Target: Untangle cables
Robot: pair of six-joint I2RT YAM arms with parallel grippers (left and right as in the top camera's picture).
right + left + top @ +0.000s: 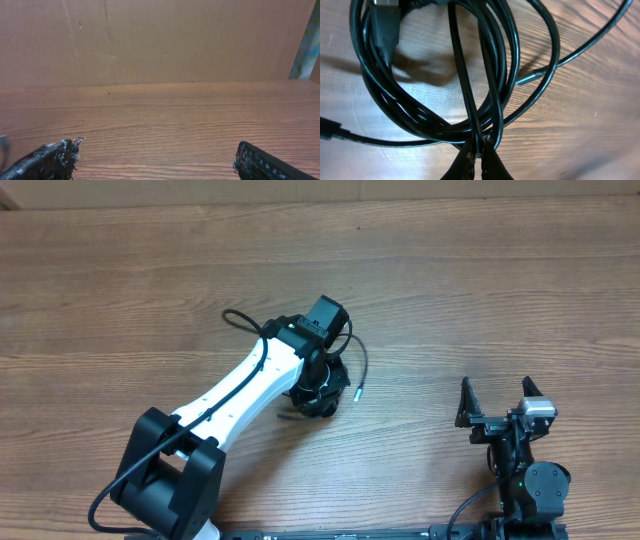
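— Fingertips [462, 167] of my left gripper [479, 156] sit right under the wrist lens. They are pressed together with a couple of strands of the cables [420, 117] pinched between them.

— So you have the whole bundle?

— No, only those strands at the near edge of the coil. The rest hangs looped above the table [500, 280], and one loose end with a silver tip [526, 77] trails off to the side.

— Which step is that?

— My guess is the first pull. Strands are picked, but nothing is separated yet.

— And next?

— Setting the coil down and letting go.

— Your other hand?

— My right gripper [496, 390] is well apart, near the front edge. Its jaws are spread wide with nothing between them, and its camera sees only bare wood.

— And the pose?

— My left arm [240, 395] reaches out over the table, wrist bent straight down above the coil.
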